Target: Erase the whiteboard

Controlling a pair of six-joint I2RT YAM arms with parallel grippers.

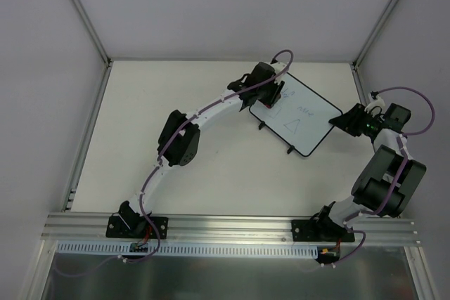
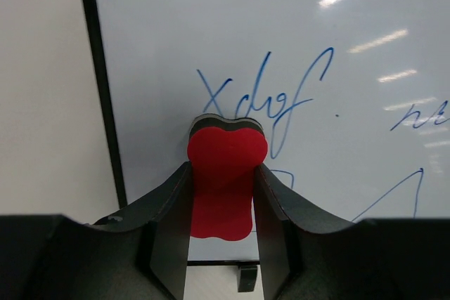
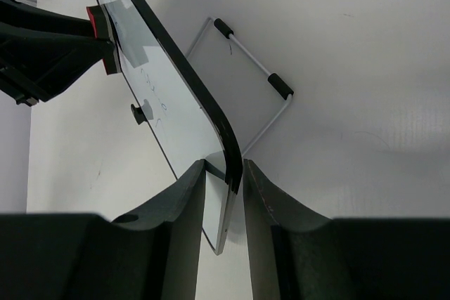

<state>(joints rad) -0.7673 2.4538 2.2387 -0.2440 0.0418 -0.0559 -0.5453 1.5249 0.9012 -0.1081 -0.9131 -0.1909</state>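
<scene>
From the top camera, a broad run of white table (image 1: 140,103) lies between the left wall (image 1: 49,89) and the whiteboard (image 1: 309,121), which sits in the far right part of the surface. It is turned diagonally, and its right corner is near the right corner post (image 1: 380,26). The left arm (image 1: 179,138) sweeps from its base up and rightward in a long arc, nearly stretched out, and ends at the board's upper left edge. There the left gripper (image 2: 223,170) is clenched on a red eraser (image 2: 225,173), whose dark backing layer shows at its top edge. The left wrist view shows what the overhead one cannot. The eraser is on or just over the board face, directly below blue handwriting (image 2: 260,96), and well inside the thin black rim (image 2: 102,89) on the left. More blue strokes run off toward the right. Overhead, a drawn triangle (image 1: 294,126) marks the board's middle. On the right, the right arm (image 1: 387,177) folds sharply back over its base, with its wrist turned leftward toward the board's right corner. The right gripper (image 3: 225,173) is clamped on that rounded corner, with one finger on each face of the board. Only the right wrist camera shows the board standing tilted, propped by a wire stand (image 3: 253,61) behind it. From that side the eraser appears to meet the face.
</scene>
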